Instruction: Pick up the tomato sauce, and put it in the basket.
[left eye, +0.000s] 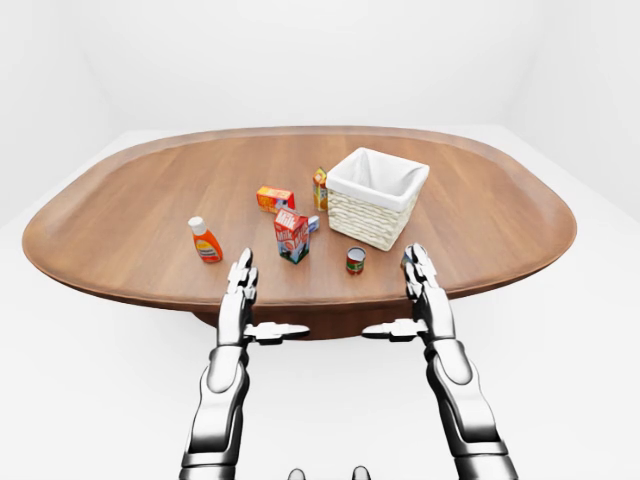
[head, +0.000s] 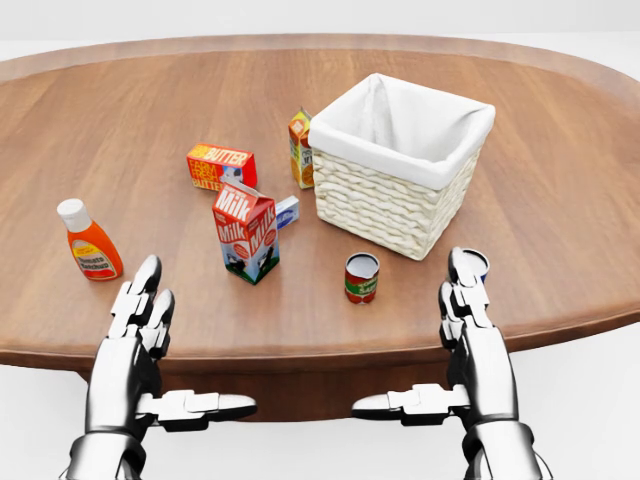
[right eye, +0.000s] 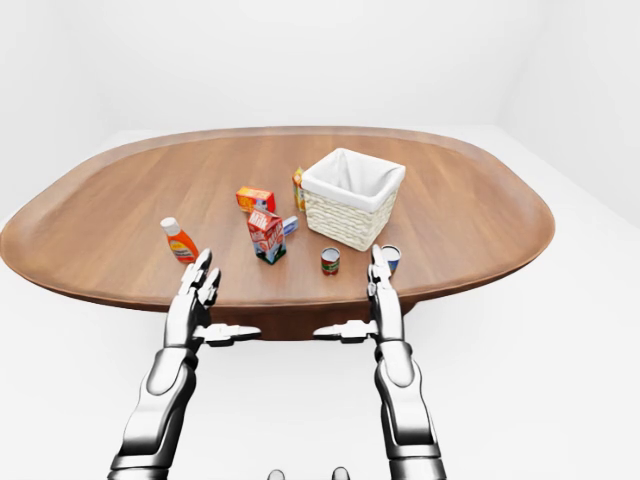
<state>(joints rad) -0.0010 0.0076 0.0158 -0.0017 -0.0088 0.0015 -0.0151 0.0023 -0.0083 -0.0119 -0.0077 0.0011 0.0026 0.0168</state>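
Bench (head: 560, 200), head view, left to right. Left hand (head: 140, 310): hovering at the near edge, fingers spread, gripping nothing. Bottle (head: 88, 240), butter box (head: 221, 166), milk carton (head: 246, 232): standing untouched. Tomato sauce can (head: 361, 277): sitting upright just below the basket (head: 400, 160), still outside it. Right hand (head: 466, 300): hovering released, right of the can. Pickup and placing are both remaining, by appearances.

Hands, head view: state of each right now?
Left five-finger white hand: open, fingers extended, holding nothing.
Right five-finger white hand: open, fingers extended, holding nothing.
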